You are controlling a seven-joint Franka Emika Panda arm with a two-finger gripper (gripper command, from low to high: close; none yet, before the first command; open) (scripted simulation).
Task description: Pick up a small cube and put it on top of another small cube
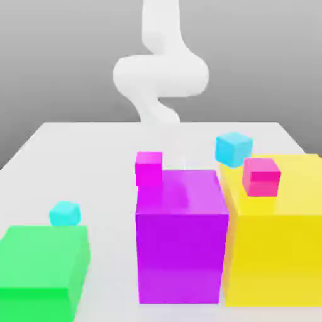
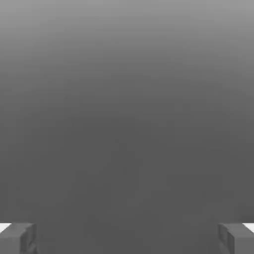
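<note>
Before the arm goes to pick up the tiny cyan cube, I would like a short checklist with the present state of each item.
1. Fingers apart, ready to take a cube: ok, one sits at each lower corner of the hand view with a wide gap.
2. Nothing held between them: ok.
3. Tiny cyan cube free on top: ok, it sits on the table behind the green block.
4. Magenta cube top bare: ok.
5. Not confused with the larger cyan cube or hot-pink cube: ok, they are apart.
6. Hand above the tiny cube: not yet.
</note>
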